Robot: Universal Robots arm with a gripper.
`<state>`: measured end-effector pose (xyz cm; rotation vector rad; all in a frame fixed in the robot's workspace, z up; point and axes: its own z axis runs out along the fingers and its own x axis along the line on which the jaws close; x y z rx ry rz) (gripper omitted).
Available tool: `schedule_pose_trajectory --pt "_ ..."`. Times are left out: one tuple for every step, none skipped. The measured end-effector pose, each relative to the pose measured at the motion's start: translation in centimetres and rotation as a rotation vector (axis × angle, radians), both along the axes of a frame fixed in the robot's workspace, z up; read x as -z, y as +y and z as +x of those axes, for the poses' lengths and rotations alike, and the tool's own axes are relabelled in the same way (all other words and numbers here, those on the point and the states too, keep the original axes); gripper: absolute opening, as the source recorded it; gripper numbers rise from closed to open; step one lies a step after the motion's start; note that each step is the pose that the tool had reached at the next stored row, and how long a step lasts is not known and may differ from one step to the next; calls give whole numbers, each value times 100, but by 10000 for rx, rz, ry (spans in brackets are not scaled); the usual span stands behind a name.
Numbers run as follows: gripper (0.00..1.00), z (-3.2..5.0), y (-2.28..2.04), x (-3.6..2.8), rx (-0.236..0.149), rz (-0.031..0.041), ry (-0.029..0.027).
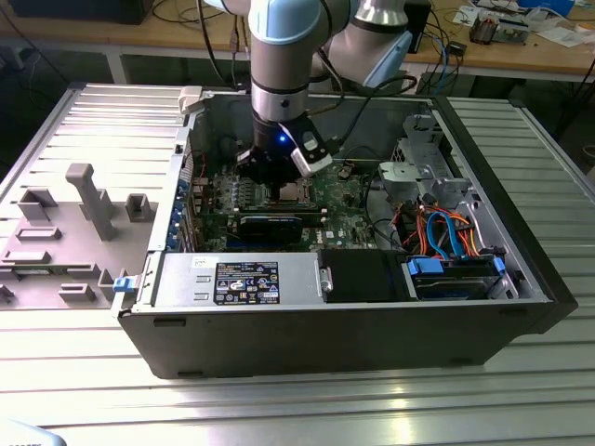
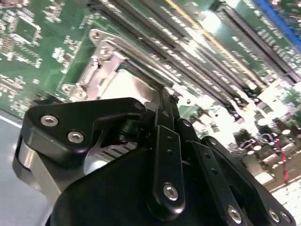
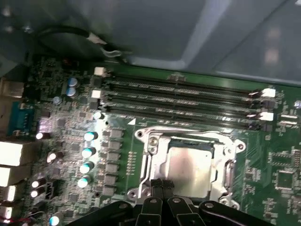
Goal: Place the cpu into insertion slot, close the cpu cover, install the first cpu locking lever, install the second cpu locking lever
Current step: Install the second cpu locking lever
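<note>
The cpu (image 3: 190, 165) lies flat in the insertion slot (image 3: 225, 141), its silver top showing through the cut-out of the cpu cover (image 3: 151, 157), which lies down over it. In the second wrist view the cpu (image 2: 126, 88) and the cover's frame (image 2: 101, 52) sit just beyond my fingertips. My gripper (image 3: 162, 184) is shut, its black fingers (image 2: 165, 141) pressed together with the tips at the socket's edge. I cannot tell whether they touch a locking lever. In the exterior view my gripper (image 1: 275, 177) is down inside the computer case, beside the socket (image 1: 296, 192).
Long memory slots (image 3: 178, 96) run beside the socket, and capacitors (image 3: 87, 153) stand on its other side. A black card (image 1: 270, 226), a power supply (image 1: 244, 279) and drive bays with blue and orange cables (image 1: 446, 232) are inside the case. A grey fixture plate (image 1: 74, 223) lies at the exterior view's left.
</note>
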<state>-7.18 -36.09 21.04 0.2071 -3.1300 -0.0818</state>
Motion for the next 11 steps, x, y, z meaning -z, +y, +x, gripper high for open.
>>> schedule_pose_trajectory --pt "11 32 26 0 0 -15 10" --pt "11 52 41 -1 -1 -21 16" --pt "11 74 58 0 -1 -25 24" --pt "11 100 79 0 0 -30 34" --pt "11 133 117 0 1 -45 43" --pt "11 144 150 -2 2 -79 44" --pt "11 147 168 -10 1 -103 43" --pt "11 147 185 -26 0 -126 43" --pt "11 147 203 -66 1 -154 43" --pt "11 148 221 -109 1 -177 44" --pt "11 148 228 -128 0 -182 43"
